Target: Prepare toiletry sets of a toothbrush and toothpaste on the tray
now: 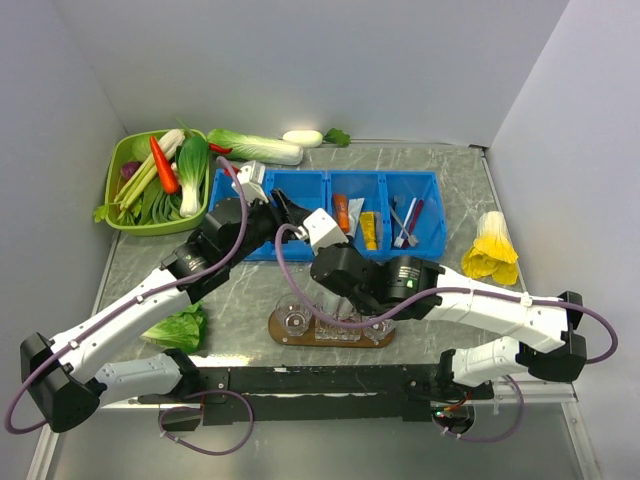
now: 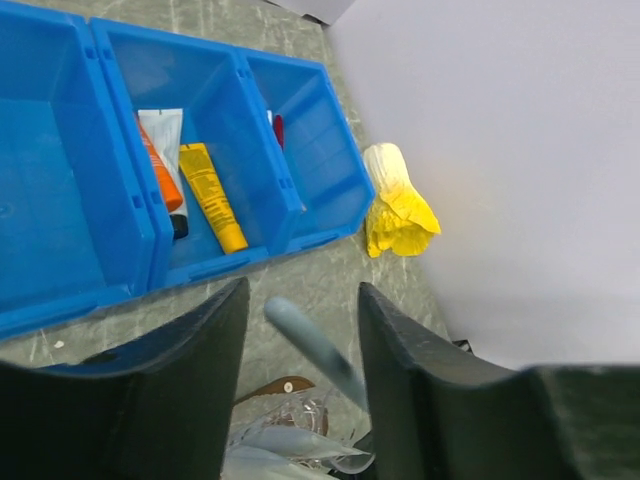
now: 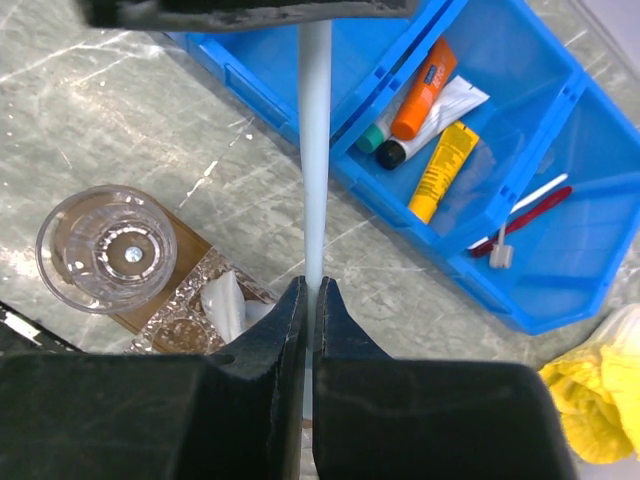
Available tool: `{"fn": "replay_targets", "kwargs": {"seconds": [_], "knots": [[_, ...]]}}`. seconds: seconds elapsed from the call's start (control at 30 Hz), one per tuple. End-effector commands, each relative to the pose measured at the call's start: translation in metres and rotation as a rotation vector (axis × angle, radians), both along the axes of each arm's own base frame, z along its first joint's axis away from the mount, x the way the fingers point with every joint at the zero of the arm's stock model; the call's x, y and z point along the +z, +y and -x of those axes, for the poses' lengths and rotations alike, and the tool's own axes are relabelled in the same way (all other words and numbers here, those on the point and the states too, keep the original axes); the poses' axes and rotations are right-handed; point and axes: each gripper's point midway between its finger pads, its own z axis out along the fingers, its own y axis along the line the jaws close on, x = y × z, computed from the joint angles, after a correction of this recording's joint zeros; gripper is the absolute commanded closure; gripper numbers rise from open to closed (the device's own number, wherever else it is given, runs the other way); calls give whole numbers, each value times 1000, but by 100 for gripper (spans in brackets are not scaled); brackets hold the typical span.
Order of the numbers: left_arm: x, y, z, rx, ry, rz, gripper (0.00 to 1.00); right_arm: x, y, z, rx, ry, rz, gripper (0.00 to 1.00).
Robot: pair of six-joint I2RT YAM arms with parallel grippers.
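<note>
Right gripper (image 3: pixel 310 288): jaws clenched on the long pale-blue plastic toothbrush handle (image 3: pixel 316 150), axis running straight up the frame. Flat brown wooden tray (image 3: pixel 193 250) lies at lower left, just beside the jaws. Left gripper (image 2: pixel 302 292): jaws released, handle showing between them

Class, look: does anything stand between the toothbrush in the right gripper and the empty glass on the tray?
A clear textured container with white items in it lies between the toothbrush and the empty glass on the tray. But the left gripper, open, flanks the brush's far end, while the right gripper clamps it.
</note>
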Motion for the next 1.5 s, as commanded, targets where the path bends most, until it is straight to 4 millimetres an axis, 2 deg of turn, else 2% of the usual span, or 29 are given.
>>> {"fn": "replay_targets", "kwargs": {"seconds": [0.0,0.23,0.27,0.4,0.5,0.67,0.73,0.8,0.83,0.97,1.0,1.07,1.1,1.13,1.17,1.23,1.27,1.37,1.47], "knots": [[18,-10,5,-43,-20,84,53,16,1,-7,-27,-95,31,100],[13,-15,9,-65,15,111,69,13,1,-6,-43,-163,115,100],[18,-16,8,-68,5,133,72,13,2,-5,-42,-172,126,100],[14,-19,8,-67,28,146,87,8,4,-4,-51,-197,173,100],[14,-19,7,-61,40,163,99,4,4,-4,-63,-205,203,95],[15,-18,6,-51,50,205,99,1,0,-5,-83,-205,204,84],[18,-16,7,-46,47,228,99,1,0,-4,-85,-201,180,72],[20,-13,6,-36,38,248,99,4,0,-2,-76,-195,129,66],[21,-10,6,-25,38,260,99,5,1,-1,-70,-191,107,58],[24,-4,6,-7,34,302,99,13,1,6,-19,-161,-38,43],[25,-3,7,-9,34,310,99,15,8,10,15,-132,-97,38],[29,2,8,-2,33,335,99,19,3,13,37,-102,-182,34],[33,4,8,3,30,354,99,22,9,17,75,-75,-244,31],[34,5,8,4,30,364,99,17,5,15,73,-60,-262,30],[36,9,10,9,25,376,99,23,-1,16,74,-54,-314,30],[43,13,11,13,19,409,99,25,1,20,114,-13,-381,29],[44,16,12,15,17,419,99,25,-6,17,102,-3,-411,29],[49,18,14,5,15,441,99,23,-8,21,125,22,-459,30],[51,18,15,-11,22,452,99,19,-5,26,158,44,-491,30]]}}
